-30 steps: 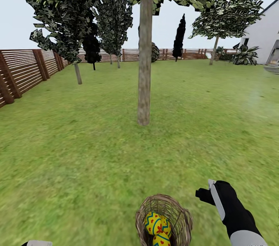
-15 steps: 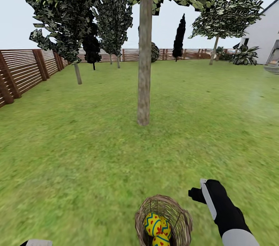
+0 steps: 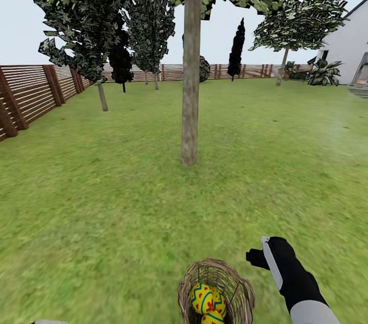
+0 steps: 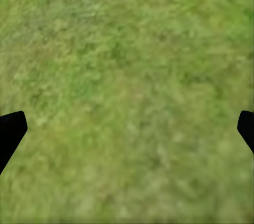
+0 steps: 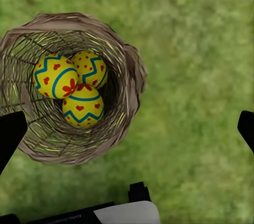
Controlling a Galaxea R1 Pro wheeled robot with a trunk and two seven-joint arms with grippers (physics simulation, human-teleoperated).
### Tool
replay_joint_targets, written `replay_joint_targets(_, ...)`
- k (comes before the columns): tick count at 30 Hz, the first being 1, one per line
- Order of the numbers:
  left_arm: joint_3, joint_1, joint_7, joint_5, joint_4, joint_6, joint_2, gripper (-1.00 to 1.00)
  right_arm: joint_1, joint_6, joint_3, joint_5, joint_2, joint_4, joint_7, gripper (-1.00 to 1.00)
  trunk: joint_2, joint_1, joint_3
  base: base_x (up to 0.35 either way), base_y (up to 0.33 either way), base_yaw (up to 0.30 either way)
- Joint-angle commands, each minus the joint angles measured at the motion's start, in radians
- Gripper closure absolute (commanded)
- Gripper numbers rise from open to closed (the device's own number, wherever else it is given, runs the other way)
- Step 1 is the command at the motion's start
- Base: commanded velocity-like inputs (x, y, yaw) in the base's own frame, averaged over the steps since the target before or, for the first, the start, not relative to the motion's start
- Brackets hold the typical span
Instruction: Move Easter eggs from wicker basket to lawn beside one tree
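Right hand (image 5: pixel 127 128), fingers apart, hangs beside the basket (image 5: pixel 132 70); centre it over the top egg (image 5: pixel 82 106), then descend straight.

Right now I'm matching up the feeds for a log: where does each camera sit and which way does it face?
Head view: on the head, facing forward and down over the lawn to the tree; right arm, wicker basket below.
Left wrist view: on the left arm, facing down at grass; left gripper fingertips wide apart.
Right wrist view: on the right arm, facing down into the basket with three Easter eggs; right gripper fingertips apart.
Shared: head and right wrist views both show basket and eggs.
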Motion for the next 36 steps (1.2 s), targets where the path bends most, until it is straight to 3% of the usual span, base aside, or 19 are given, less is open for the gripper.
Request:
replay_joint_targets(1,0.002,0.002,-0.004,-0.002,-0.001,-0.001,0.0,-1.0,-0.001,0.004,-0.001,-0.005,0.0,-0.001,-0.005,-1.0,-0.001,0.0,-0.001,0.002,0.0,0.0)
replay_joint_targets(8,0.004,0.007,-0.001,-0.001,-0.014,0.004,-0.001,-1.0,-0.002,0.007,0.006,0.0,-0.001,-0.001,-0.006,-1.0,-0.001,0.0,-0.001,0.0,0.0,0.0)
replay_joint_targets(17,0.003,0.008,0.03,0.001,-0.027,0.009,-0.01,-1.0,-0.022,0.005,0.089,-0.001,0.002,0.014,-0.005,-1.0,-0.001,0.0,-0.001,0.0,0.0,0.0)
replay_joint_targets(20,0.003,0.008,0.052,0.002,-0.029,0.009,-0.011,-1.0,-0.023,0.003,0.1,-0.005,0.0,0.021,-0.004,-1.0,-0.001,0.0,-0.001,0.0,0.0,0.0)
replay_joint_targets(26,0.002,0.007,0.071,0.001,-0.047,0.01,-0.013,-1.0,-0.024,0.002,0.108,-0.008,0.002,0.028,-0.005,-1.0,-0.036,0.019,-0.017,0.0,0.0,0.0)
replay_joint_targets(36,0.001,0.008,0.094,-0.001,-0.05,0.01,-0.013,-1.0,-0.024,0.001,0.108,-0.009,-0.001,0.04,-0.004,-1.0,-0.036,0.019,-0.017,0.0,0.0,0.0)
